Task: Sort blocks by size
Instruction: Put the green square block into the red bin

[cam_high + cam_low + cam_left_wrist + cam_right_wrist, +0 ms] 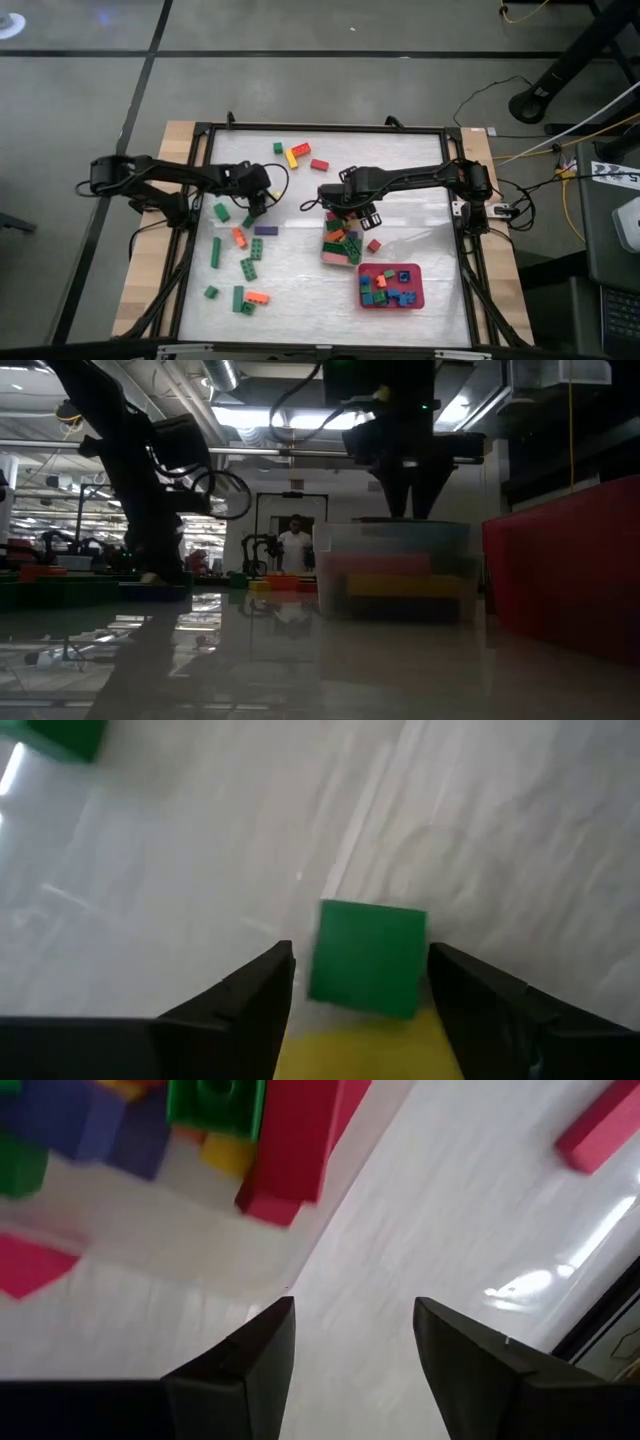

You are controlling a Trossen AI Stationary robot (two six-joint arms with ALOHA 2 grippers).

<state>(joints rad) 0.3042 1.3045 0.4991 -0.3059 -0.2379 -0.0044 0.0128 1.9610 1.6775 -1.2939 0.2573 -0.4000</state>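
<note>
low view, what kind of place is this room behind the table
Probably a robotics lab or workshop. Exposed ducts and strip lights run across an open ceiling, another robot arm stands on a bench farther back, and a person stands by a doorway. From above, cables trail over a bare concrete floor.
</note>
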